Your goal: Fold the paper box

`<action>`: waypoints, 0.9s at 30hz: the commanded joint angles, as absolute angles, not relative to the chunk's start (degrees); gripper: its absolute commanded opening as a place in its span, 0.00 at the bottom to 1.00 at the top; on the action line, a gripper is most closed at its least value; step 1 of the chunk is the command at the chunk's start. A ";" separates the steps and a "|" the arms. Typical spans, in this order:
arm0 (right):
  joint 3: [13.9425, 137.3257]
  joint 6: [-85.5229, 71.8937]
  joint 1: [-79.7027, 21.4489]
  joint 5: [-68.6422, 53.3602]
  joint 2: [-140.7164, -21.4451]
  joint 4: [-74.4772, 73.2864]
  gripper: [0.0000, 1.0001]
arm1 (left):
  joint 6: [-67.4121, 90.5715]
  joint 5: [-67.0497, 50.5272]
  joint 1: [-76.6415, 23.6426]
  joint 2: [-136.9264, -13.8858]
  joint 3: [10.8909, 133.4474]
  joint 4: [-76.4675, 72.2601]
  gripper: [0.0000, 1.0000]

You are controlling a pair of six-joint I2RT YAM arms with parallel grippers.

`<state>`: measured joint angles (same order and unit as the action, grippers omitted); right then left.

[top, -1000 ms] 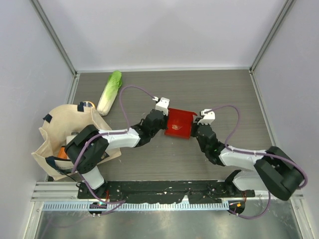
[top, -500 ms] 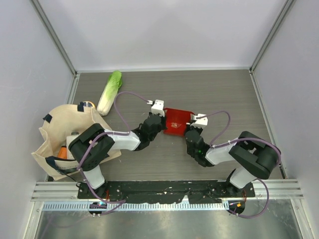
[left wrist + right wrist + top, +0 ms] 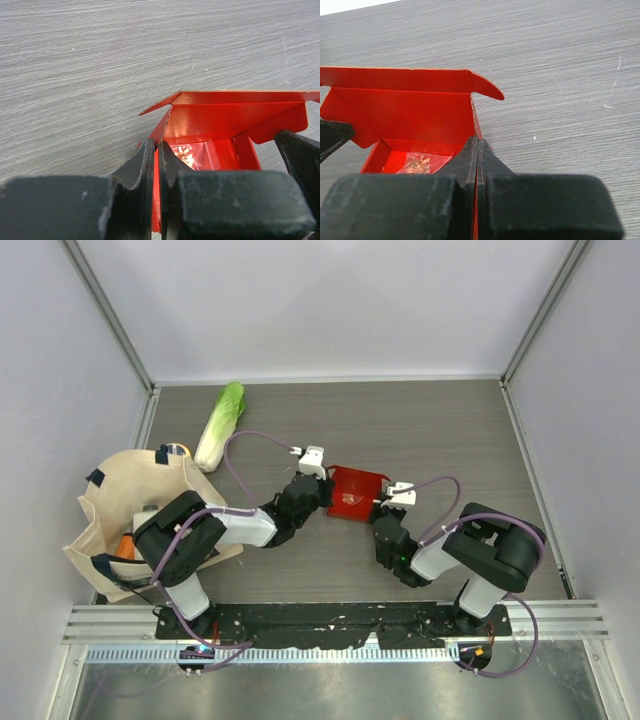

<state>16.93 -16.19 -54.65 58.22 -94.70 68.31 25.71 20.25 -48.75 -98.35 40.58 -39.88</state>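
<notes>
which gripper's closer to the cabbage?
Left. The left gripper pinches the red box on the wall facing the cabbage; the right gripper pinches the opposite wall, farther off.

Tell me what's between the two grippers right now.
The paper box, open-topped, sits between them; the left gripper and right gripper each pinch a side wall. The top view shows it.

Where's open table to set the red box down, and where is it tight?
Best bare patch: the far strip of table, from the napa cabbage across to the right edge, beyond the paper box. Crowded: the left side, with the tote bag and cabbage, and the near middle, where the left gripper and right gripper pinch the box.
</notes>
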 commanded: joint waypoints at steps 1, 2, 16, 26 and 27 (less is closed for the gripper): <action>15.38 -14.24 -55.11 55.29 -92.11 71.63 0.01 | 26.81 17.67 -49.22 -95.80 41.83 -38.50 0.09; 15.29 -13.54 -55.11 54.50 -92.02 71.54 0.01 | 26.81 17.14 -49.22 -95.89 42.01 -38.41 0.09; 17.67 -14.15 -55.11 48.69 -91.94 69.61 0.01 | 30.76 9.93 -49.22 -99.14 44.12 -39.29 0.07; 15.64 -17.66 -55.11 51.42 -72.71 45.64 0.25 | 25.76 12.83 -49.04 -91.50 41.31 -32.09 0.31; 15.73 -18.71 -54.93 51.59 -70.86 39.87 0.34 | 25.40 12.75 -48.96 -90.62 40.96 -31.56 0.34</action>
